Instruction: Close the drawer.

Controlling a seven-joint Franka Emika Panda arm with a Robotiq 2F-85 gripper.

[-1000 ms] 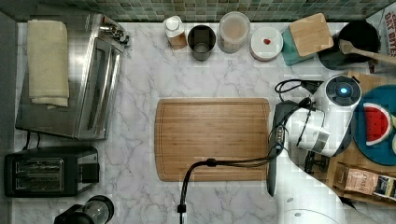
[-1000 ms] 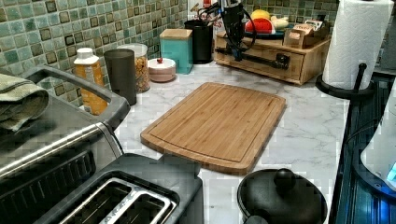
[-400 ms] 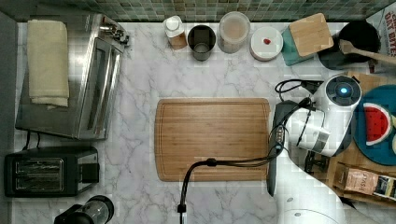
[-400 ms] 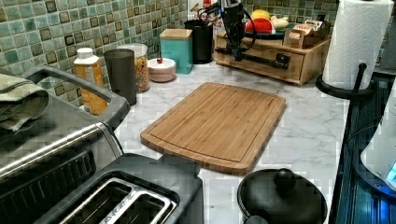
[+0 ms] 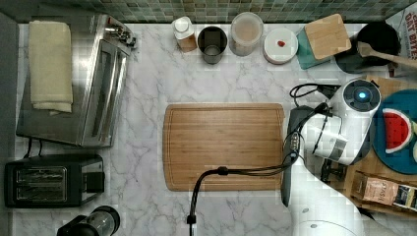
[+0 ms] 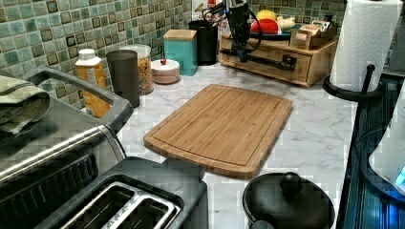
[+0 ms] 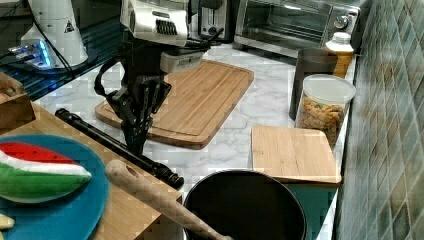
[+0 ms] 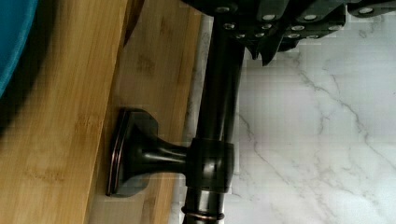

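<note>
Now I see the jaws (image 7: 135, 142) down at the dark handle bar (image 7: 115, 145) of the drawer (image 6: 267, 59); they stand all but shut. Its front looks flush with the wooden box, beside the board (image 5: 223, 146) on the marble surface (image 5: 147, 73).

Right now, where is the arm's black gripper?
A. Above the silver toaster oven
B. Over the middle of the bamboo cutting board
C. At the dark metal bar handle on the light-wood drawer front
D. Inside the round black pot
C: in the right view the black gripper sits right at the dark metal bar handle on the light-wood drawer front, beside the bamboo cutting board rather than over it.
</note>
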